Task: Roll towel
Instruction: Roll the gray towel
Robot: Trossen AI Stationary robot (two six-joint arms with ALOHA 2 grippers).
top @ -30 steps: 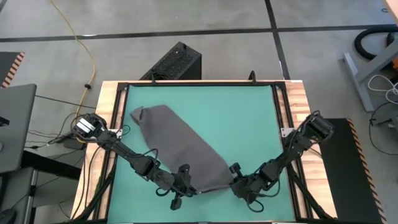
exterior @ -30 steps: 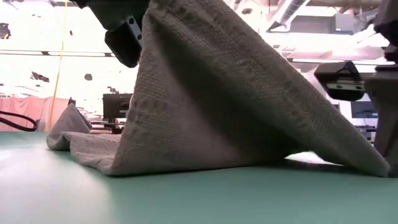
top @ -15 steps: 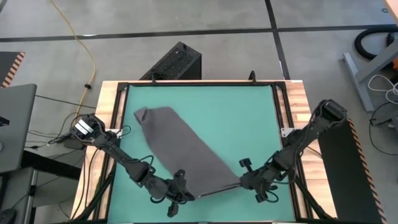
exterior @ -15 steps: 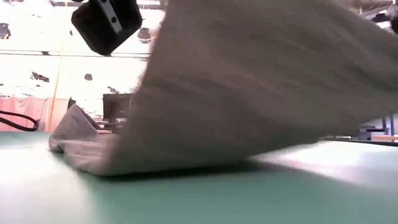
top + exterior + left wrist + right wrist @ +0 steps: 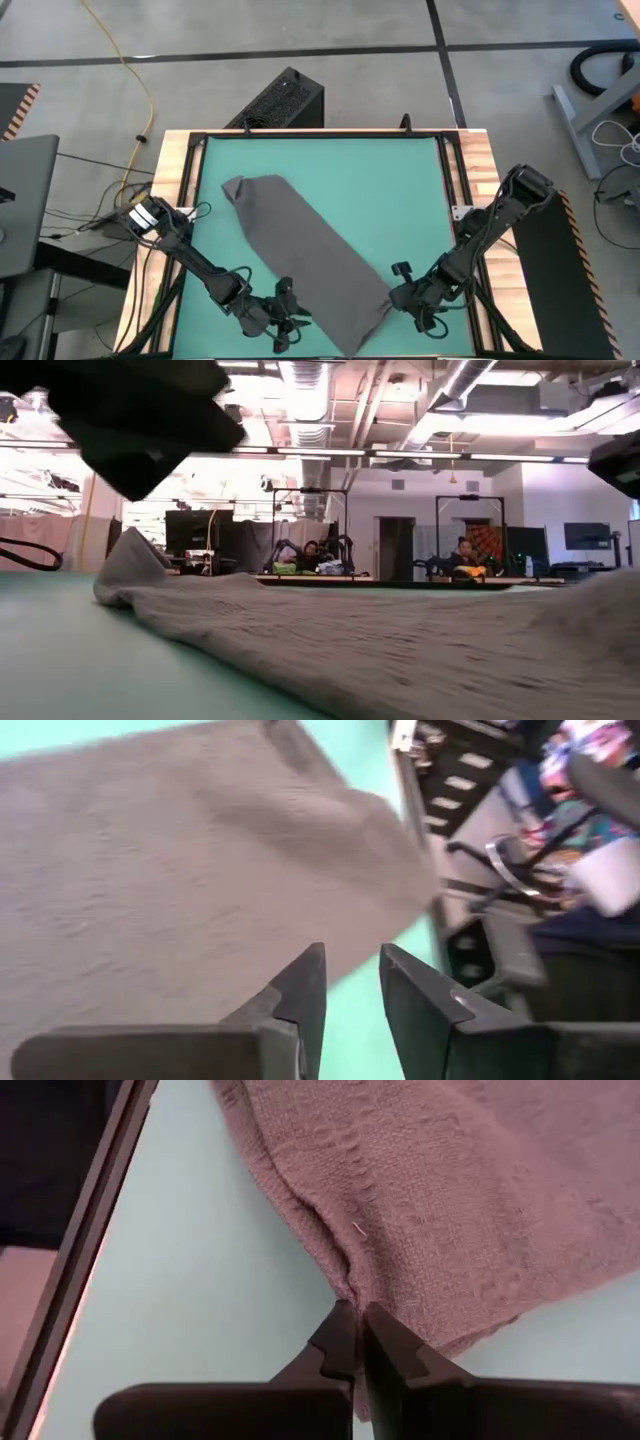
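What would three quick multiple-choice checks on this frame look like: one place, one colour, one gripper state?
1. Where does the towel lie?
A. Diagonally across the green mat
B. On the floor
C. Draped over the wooden frame

2. What colour is the towel?
A. White
B. Dark grey
C. Red

3. What is the right gripper doing?
A. Open above bare mat
B. Holding a bottle
C. Shut on the towel's edge

Answers:
1. A, the high view shows it running from far left to the near edge of the mat.
2. B, the high view shows plain dark grey cloth.
3. C, the right wrist view shows the fingers pinching a fold of cloth. The left gripper stands parted with nothing between its fingers.
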